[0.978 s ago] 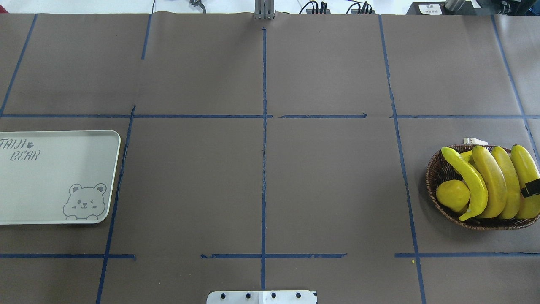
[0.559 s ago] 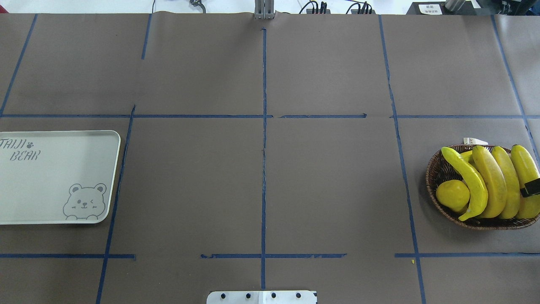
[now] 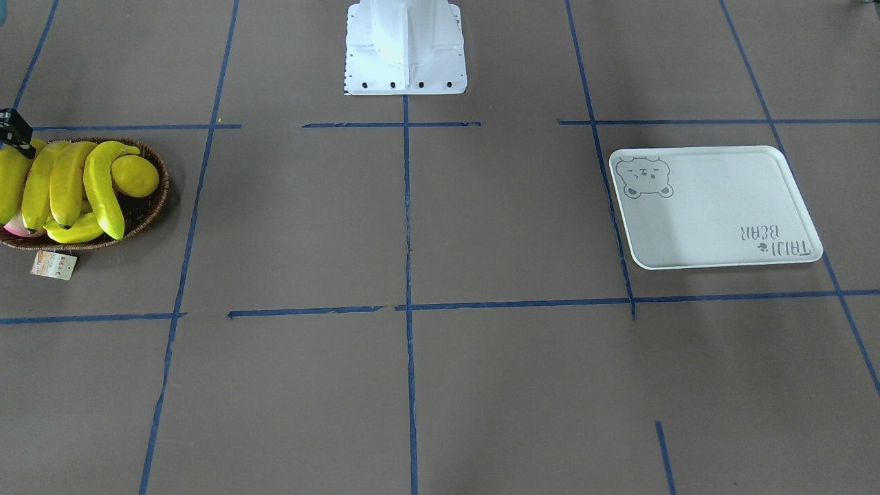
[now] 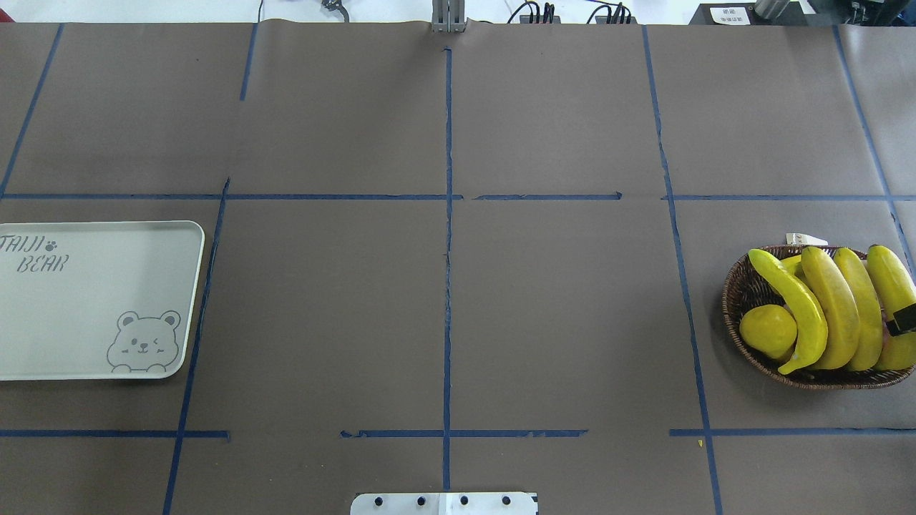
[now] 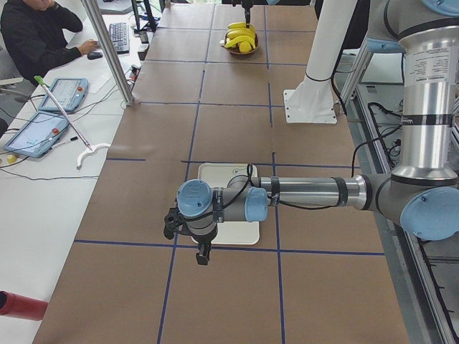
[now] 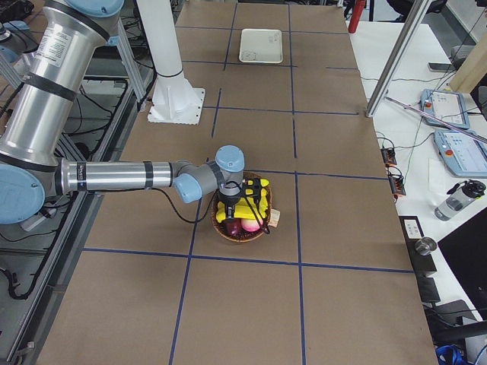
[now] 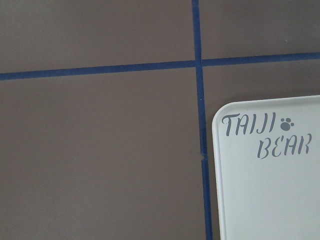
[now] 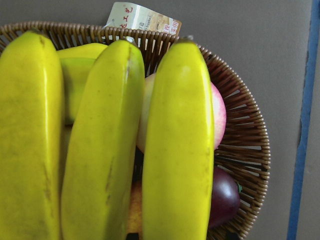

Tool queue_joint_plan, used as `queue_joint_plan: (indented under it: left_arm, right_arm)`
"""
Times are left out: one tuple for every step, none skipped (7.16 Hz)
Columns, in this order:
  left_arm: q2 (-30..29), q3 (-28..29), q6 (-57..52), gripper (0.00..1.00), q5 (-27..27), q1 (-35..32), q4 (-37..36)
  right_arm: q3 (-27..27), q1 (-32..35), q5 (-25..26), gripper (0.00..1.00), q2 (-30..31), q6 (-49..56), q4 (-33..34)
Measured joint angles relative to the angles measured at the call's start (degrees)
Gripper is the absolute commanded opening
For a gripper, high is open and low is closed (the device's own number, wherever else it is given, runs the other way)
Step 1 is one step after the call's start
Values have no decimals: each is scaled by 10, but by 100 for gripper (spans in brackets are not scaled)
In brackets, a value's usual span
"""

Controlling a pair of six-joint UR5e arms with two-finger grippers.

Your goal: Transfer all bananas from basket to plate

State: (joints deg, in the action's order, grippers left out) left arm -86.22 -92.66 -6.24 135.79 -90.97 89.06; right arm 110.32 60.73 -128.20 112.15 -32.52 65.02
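The job has not really begun. All five bananas (image 4: 830, 307) lie in the woven basket (image 4: 737, 300), at the end of the table (image 4: 558, 300) on the robot's right. The plate (image 4: 93, 300), the white one with the bear face, sits well apart at the other end. No banana is on it. So none are moved, and five are left to go.

The right gripper (image 6: 243, 207) hangs just over the bananas, above the one nearest the outer edge. Only a small black bit of it shows from above. I cannot tell if it is spread or pressed together, or if it touches a banana. The left gripper (image 5: 203, 258) hangs by the edge of the plate. I cannot tell if that one is spread or pressed together either.

Other fruit shares the basket: a lemon (image 4: 768, 330), a pink peach (image 8: 219, 115) and a dark purple fruit (image 8: 225, 197) tucked under the bananas. Those should stay where they are. I think the first pick comes next, most likely the outer banana.
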Motion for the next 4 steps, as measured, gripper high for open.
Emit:
queue_joint_plan:
  left_arm:
    - [0, 0, 0, 100, 0, 0, 0]
    - [-1, 0, 0, 100, 0, 0, 1]
    - [-1, 0, 0, 100, 0, 0, 1]
    - [-2, 0, 0, 100, 0, 0, 1]
  right_arm:
    - [0, 0, -1, 27, 0, 0, 0]
    - [0, 0, -1, 17, 0, 0, 0]
    - [0, 0, -1, 3, -1, 0, 0]
    - [0, 0, -1, 0, -1, 0, 0]
